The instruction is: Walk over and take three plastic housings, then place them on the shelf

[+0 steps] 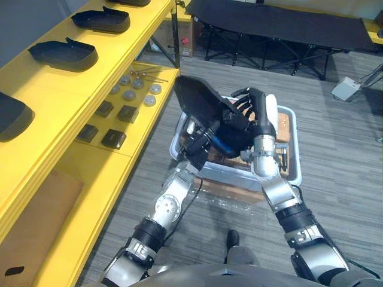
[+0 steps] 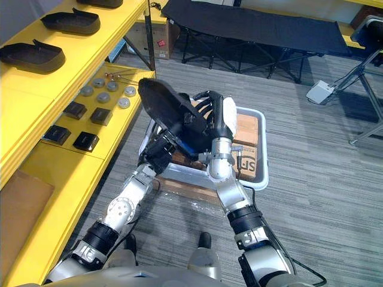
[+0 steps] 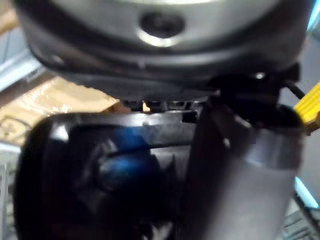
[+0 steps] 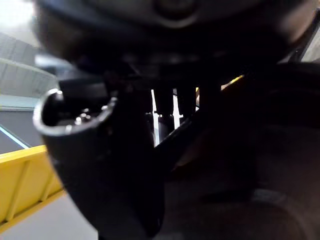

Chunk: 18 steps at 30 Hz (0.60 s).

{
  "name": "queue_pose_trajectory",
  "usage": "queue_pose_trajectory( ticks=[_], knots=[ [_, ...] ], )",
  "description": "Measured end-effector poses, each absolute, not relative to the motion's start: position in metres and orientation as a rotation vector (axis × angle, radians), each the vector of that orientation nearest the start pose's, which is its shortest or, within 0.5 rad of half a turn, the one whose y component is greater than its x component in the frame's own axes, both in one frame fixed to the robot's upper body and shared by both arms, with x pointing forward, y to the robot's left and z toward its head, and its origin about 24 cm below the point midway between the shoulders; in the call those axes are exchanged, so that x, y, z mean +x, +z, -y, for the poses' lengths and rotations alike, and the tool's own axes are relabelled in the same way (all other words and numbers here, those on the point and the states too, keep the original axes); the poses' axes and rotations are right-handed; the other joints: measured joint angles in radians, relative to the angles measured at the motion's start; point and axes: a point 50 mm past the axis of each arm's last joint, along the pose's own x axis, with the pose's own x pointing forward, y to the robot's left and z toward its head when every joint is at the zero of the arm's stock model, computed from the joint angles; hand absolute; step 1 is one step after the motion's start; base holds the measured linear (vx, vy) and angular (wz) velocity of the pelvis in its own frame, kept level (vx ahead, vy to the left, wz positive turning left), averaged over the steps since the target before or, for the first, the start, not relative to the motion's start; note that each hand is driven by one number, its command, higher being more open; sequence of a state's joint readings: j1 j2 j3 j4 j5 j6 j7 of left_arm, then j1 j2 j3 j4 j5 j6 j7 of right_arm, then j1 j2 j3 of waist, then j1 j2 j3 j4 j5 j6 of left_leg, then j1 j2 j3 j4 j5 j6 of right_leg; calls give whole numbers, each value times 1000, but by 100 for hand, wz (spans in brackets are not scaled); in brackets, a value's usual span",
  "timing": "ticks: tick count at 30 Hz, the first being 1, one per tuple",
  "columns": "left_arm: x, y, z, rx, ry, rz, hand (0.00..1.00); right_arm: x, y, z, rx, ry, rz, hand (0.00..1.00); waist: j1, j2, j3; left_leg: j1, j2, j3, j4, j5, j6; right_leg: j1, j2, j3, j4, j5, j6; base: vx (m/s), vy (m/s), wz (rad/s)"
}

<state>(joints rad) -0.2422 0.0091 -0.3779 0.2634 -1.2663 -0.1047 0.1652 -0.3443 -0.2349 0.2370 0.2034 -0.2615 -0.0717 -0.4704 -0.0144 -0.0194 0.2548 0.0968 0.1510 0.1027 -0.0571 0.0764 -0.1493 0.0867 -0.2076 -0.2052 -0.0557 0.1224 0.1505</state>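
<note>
While right hand (image 1: 258, 119) clasps housing (image 1: 197, 98), bin (image 1: 230, 174) (white) holds cardboard (image 2: 248, 133).

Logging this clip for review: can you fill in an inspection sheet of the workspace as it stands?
Surface: yellow shelf on the robot's left, grey carpet floor ahead.
Job's things: one black housing held up above the clear bin; further housings lie in a row on the shelf's top level.
Clutter: dark square parts and grey discs on the lower level.
Hands: right hand curled round the held housing's edge; left hand beneath its lower end, open.
Cables: dark ones along both arms.
Surroundings: black folding cot behind the bin, white device on the floor.
</note>
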Motion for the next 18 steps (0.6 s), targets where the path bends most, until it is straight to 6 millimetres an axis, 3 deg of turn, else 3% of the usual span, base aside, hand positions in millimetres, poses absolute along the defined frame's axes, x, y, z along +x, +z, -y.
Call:
queue_pose_trajectory(
  ticks=[4,7,8,12,18],
  knots=[
    [282,37,-67,-1342,-116,-191,100,307,101,134,-440,-191,385,0,0,-4,-8,1,0,0,1,0,0,2,0,0,0,0,0,0,0,0],
    [283,39,-71,-1362,-100,-142,100,306,99,129,-402,-178,370,0,9,-15,-25,1,0,0,2,0,0,5,0,0,-2,0,0,4,2,1],
    [284,39,-73,-1374,-88,-132,0,305,96,127,-392,-174,363,0,12,-22,-35,1,0,0,2,-1,0,6,0,-1,-2,0,0,0,0,0],
    [284,38,-81,-1387,-43,-102,0,302,92,115,-337,-149,343,0,14,-38,-47,11,0,-2,4,-5,-2,24,0,-7,-14,1,0,-3,1,1],
    [281,33,-84,-1391,-17,-105,0,296,91,97,-268,-97,344,0,19,-40,-49,15,2,-3,31,-37,-12,36,1,-7,-19,-3,-4,-16,4,-2]
  ],
)
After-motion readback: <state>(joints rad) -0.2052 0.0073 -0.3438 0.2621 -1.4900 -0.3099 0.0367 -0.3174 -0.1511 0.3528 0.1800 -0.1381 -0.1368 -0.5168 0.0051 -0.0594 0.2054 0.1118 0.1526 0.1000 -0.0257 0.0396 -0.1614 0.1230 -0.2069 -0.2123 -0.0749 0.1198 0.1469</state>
